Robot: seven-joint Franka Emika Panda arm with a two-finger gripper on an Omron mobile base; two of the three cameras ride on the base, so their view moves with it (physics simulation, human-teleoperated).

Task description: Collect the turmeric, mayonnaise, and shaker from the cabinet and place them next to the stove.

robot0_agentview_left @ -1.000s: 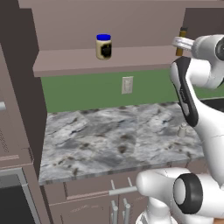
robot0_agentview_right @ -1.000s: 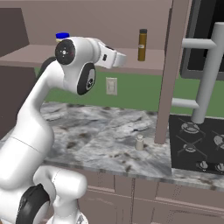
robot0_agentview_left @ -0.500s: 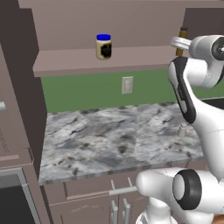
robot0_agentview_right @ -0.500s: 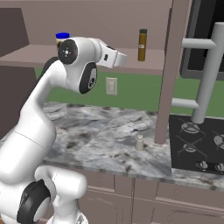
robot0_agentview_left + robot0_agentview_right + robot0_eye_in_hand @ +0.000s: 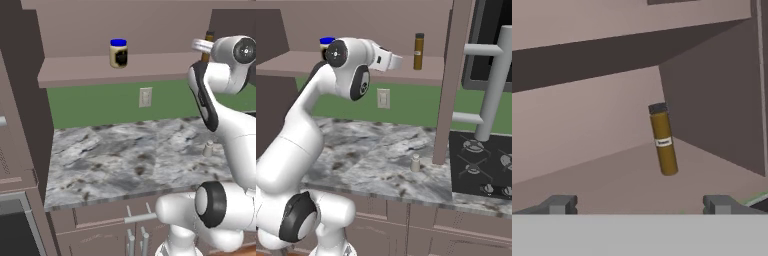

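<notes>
Amber turmeric (image 5: pixel 663 140) upright on cabinet (image 5: pixel 301 60) shelf, ahead of tool (image 5: pixel 639 204); jaws wide, empty. Step: approach. Next: advance, straddle bottle, close.

A kitchen — marble-look counter (image 5: pixel 130 160) under the mauve wall cabinet (image 5: pixel 125 70), black stove (image 5: pixel 481 165) beside it, base drawers (image 5: pixel 105 220) below.
</notes>
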